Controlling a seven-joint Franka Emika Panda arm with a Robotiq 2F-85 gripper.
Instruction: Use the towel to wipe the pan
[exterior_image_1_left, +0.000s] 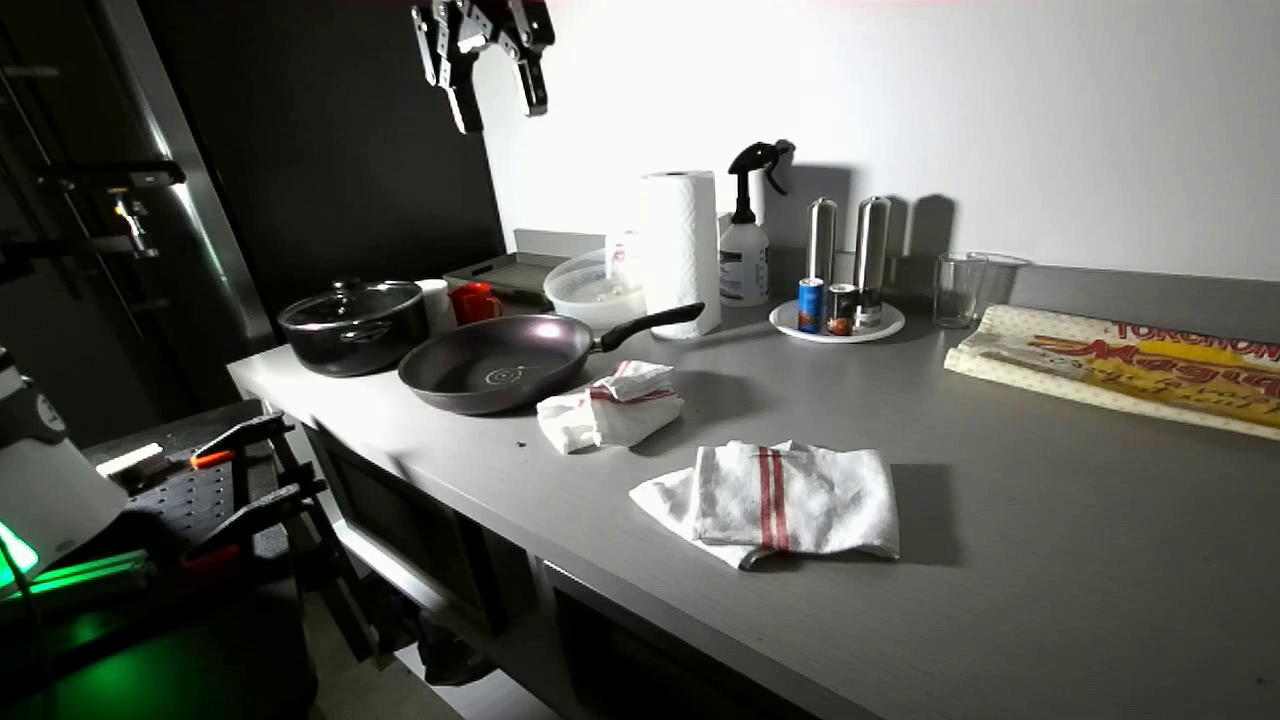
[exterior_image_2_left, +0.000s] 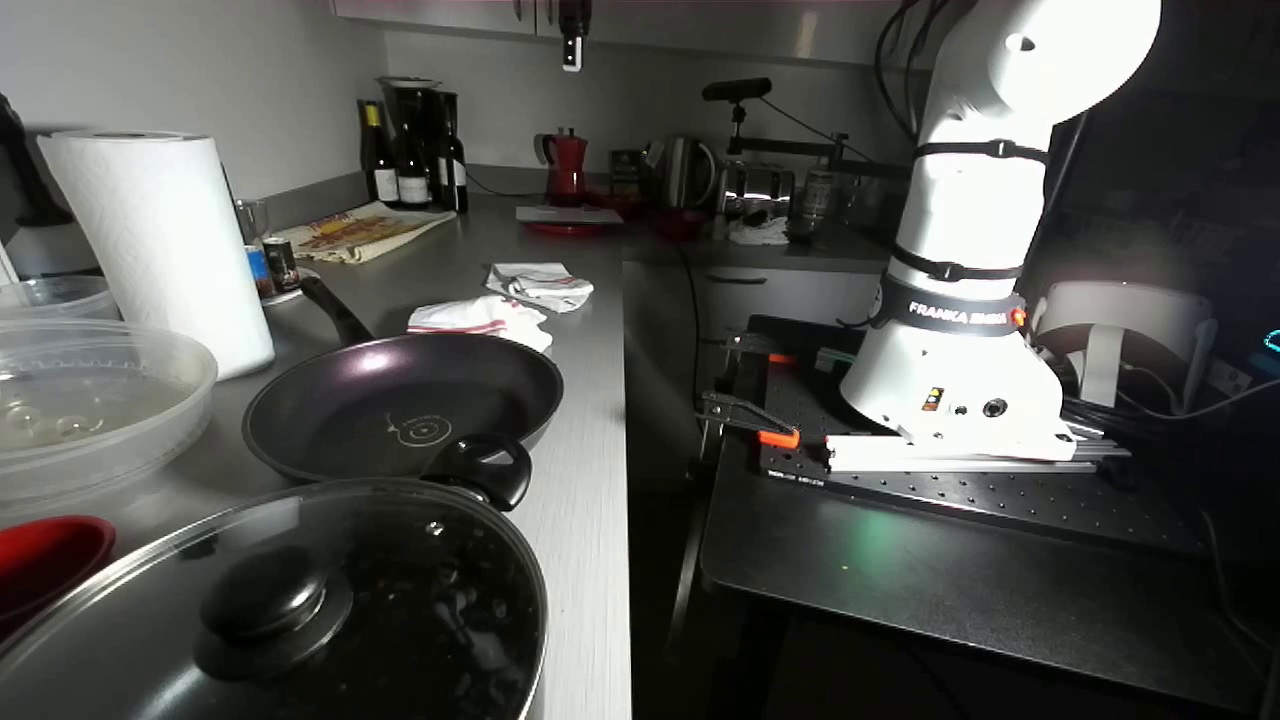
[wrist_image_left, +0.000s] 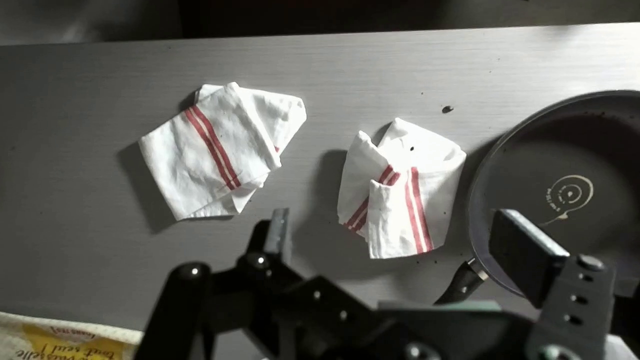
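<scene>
A dark frying pan lies on the counter, handle pointing toward the wall side; it shows in both exterior views (exterior_image_1_left: 480, 360) (exterior_image_2_left: 340, 410) and at the right of the wrist view (wrist_image_left: 525, 165). A crumpled white towel with red stripes (exterior_image_1_left: 610, 410) (exterior_image_2_left: 485, 318) (wrist_image_left: 400, 210) lies close beside the pan. A second, flatter folded white towel with red stripes (exterior_image_1_left: 810, 500) (exterior_image_2_left: 545, 287) (wrist_image_left: 215, 145) lies farther from the pan. My gripper (exterior_image_1_left: 500, 118) (exterior_image_2_left: 572, 55) (wrist_image_left: 402, 240) is open and empty, high above the counter. In the wrist view the crumpled towel lies well below the fingers.
A lidded black pot (exterior_image_1_left: 355, 325), red mug (exterior_image_1_left: 475, 302), clear plastic bowl (exterior_image_1_left: 595, 290), paper towel roll (exterior_image_1_left: 680, 250) and spray bottle (exterior_image_1_left: 745, 255) stand around the pan. A plate (exterior_image_1_left: 870, 328) with shakers, a glass (exterior_image_1_left: 957, 290) and a printed cloth (exterior_image_1_left: 1120, 365) lie along the wall.
</scene>
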